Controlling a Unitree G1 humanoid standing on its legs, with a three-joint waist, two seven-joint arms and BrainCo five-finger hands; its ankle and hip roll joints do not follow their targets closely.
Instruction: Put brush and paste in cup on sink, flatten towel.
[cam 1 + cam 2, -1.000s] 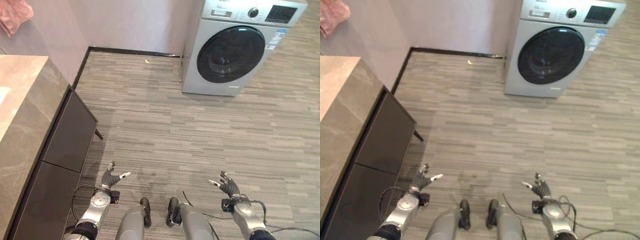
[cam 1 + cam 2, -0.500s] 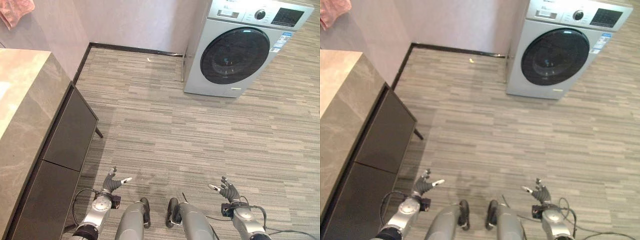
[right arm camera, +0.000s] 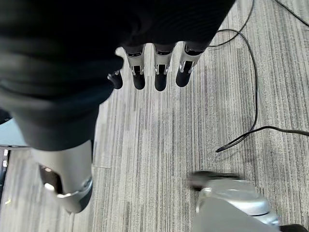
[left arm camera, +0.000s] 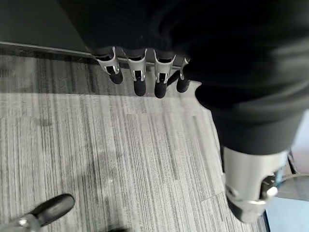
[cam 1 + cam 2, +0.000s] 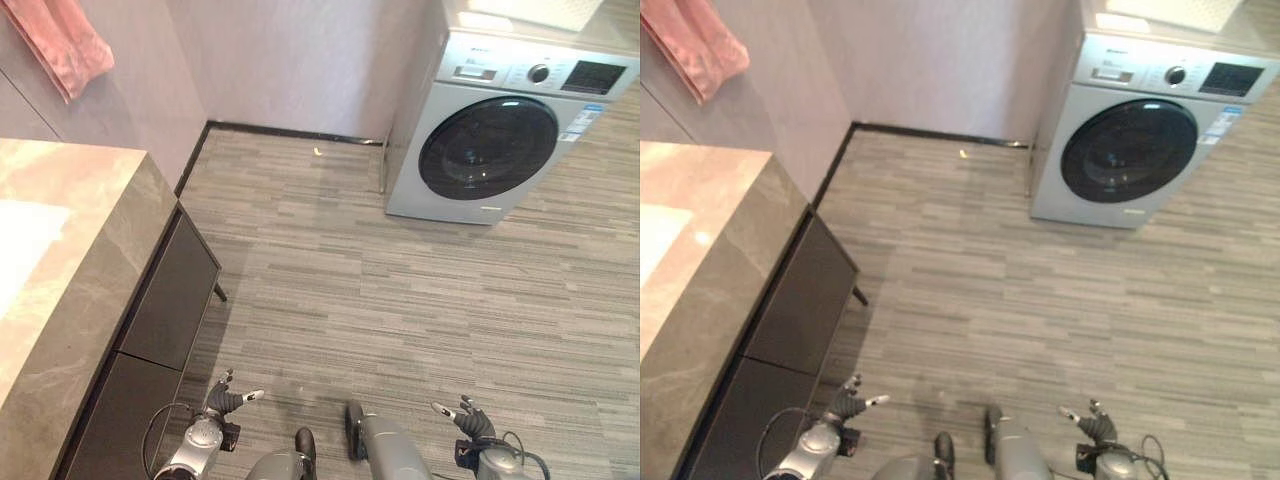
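Striped floor (image 5: 400, 300) lies below both empty, loose-fingered robot hands: left (image 5: 226, 401), right (image 5: 470, 420).

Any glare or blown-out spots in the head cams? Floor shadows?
Left eye view: a washed-out white patch on the grey stone countertop, and a bright reflection on the top of the silver front-loading washing machine. The dark cabinet throws a soft shadow onto the striped grey floor beside it. Right eye view: the same white patch and reflection. Both wrist views: no glare, but in the left one a dark shadow band lies on the floor along the cabinet.
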